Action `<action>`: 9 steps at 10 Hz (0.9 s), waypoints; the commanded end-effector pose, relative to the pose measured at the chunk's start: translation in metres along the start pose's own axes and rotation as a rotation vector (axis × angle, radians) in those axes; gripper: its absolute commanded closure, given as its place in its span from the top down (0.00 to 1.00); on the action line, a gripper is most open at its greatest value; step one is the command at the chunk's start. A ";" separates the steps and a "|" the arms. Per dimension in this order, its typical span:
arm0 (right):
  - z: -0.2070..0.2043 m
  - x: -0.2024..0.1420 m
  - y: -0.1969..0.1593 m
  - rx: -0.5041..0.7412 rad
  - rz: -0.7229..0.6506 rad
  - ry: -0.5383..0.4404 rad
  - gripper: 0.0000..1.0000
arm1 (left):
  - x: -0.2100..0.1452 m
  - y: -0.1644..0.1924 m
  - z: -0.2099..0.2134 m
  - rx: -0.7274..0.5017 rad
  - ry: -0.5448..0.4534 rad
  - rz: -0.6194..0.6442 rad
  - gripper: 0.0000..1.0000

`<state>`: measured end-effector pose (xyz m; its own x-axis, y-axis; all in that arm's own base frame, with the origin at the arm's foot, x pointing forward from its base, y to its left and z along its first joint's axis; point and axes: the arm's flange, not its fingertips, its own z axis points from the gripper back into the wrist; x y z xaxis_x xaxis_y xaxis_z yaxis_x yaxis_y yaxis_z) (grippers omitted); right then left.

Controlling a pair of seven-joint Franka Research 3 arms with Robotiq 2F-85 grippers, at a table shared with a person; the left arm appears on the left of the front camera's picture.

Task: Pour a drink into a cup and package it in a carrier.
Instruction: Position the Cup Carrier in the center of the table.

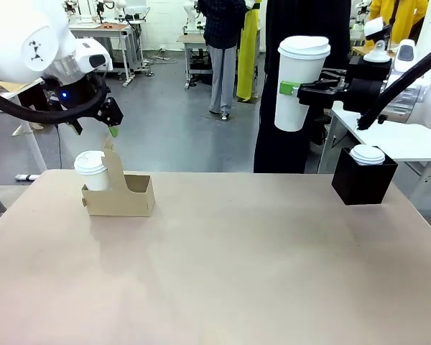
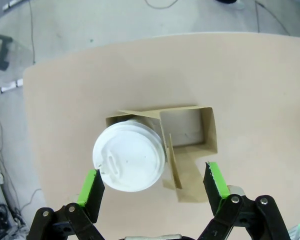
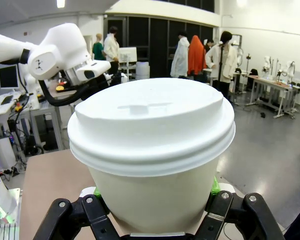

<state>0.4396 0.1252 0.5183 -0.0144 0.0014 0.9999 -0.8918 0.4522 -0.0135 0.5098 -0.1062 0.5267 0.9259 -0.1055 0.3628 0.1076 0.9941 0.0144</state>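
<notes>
The brown cardboard carrier point(image 1: 133, 201) point(image 2: 210, 125) sits at the table's far left. A white lidded cup point(image 1: 92, 169) point(image 2: 129, 156) stands in its left slot, beside the upright handle panel. My left gripper point(image 1: 113, 129) point(image 2: 152, 175) hangs open well above the carrier, holding nothing, with its green pads point(image 2: 92, 182) higher than that cup's lid. My right gripper point(image 1: 296, 90) point(image 3: 155, 192) is shut on a tall white lidded cup point(image 1: 299, 79) point(image 3: 150, 145), held upright high over the far right. The drink is hidden, as every cup has a lid.
A black square box point(image 1: 363, 183) at the table's far right holds another white lidded cup point(image 1: 367, 154). A person in dark clothes point(image 1: 273, 144) stands at the far edge behind the raised cup. The middle and near table point(image 1: 223, 266) is bare.
</notes>
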 end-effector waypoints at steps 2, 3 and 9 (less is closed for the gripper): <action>-0.003 0.002 0.000 -0.008 0.016 0.002 0.80 | 0.008 -0.016 -0.011 0.019 0.039 0.039 1.00; -0.003 0.002 0.000 -0.008 0.016 0.002 0.80 | 0.008 -0.018 -0.015 0.011 0.046 0.041 1.00; -0.003 0.002 0.000 -0.008 0.016 0.002 0.80 | 0.008 -0.031 -0.028 0.039 0.038 0.074 0.13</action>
<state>0.4396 0.1252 0.5182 -0.0143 0.0015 0.9999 -0.8917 0.4523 -0.0135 0.5210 -0.1307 0.5026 0.9457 -0.0537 0.3206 0.0569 0.9984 -0.0006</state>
